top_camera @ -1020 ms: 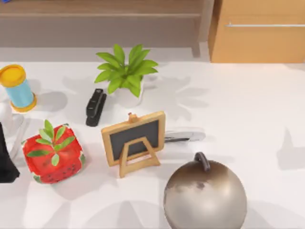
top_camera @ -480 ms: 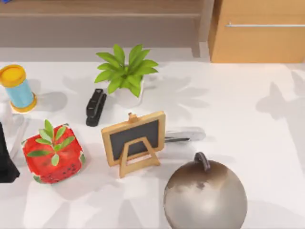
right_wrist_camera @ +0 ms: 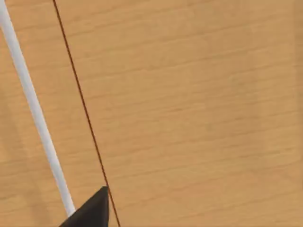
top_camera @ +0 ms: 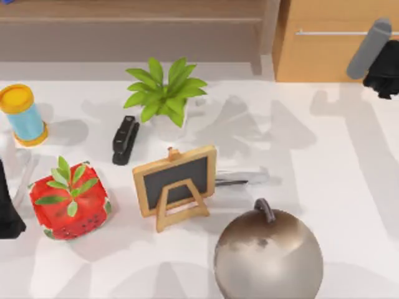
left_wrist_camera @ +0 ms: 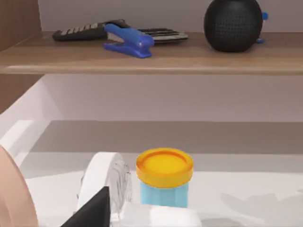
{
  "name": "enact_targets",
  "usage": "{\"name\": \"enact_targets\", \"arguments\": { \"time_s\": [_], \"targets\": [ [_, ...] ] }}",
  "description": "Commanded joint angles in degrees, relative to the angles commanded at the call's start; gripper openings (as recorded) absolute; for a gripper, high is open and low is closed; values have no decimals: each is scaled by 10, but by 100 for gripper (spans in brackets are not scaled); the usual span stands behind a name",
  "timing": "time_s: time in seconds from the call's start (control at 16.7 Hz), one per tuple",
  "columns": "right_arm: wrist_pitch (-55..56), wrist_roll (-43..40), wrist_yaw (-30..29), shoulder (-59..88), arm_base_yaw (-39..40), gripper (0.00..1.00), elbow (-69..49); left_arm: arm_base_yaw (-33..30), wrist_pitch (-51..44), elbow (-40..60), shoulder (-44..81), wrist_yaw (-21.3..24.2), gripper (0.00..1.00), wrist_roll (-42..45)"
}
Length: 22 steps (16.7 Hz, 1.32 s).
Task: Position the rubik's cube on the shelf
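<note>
The rubik's cube is out of view. The long light-brown shelf runs along the back of the table, with its upright post at the right end. In the left wrist view the shelf board lies straight ahead and above table height. My left gripper sits at the table's left edge beside the red strawberry box. My right gripper hangs at the back right, in front of the drawer cabinet.
The shelf carries a calculator, a blue stapler and a black round speaker. On the table stand a yellow-and-blue spool, a potted plant, a black stapler, a small blackboard easel and a metal sphere.
My right arm has come into the top view at the back right, in front of the cabinet, and its shadow has swept across the table's right side. The left arm has not moved.
</note>
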State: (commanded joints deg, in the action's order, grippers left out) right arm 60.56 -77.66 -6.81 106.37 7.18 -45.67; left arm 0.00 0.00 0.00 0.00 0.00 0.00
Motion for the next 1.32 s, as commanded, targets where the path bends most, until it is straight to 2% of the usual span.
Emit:
{"name": "enact_targets", "arguments": {
  "time_s": [0.42,0.9,1.32],
  "targets": [
    [121,-109,-49,197,27,100,-79,0,0,0,0,0,100,0],
    [128,-115,-52,214,26,100,-84,0,0,0,0,0,100,0],
    [93,-116,-47,244,22,100,-151,0,0,0,0,0,100,0]
  ]
}}
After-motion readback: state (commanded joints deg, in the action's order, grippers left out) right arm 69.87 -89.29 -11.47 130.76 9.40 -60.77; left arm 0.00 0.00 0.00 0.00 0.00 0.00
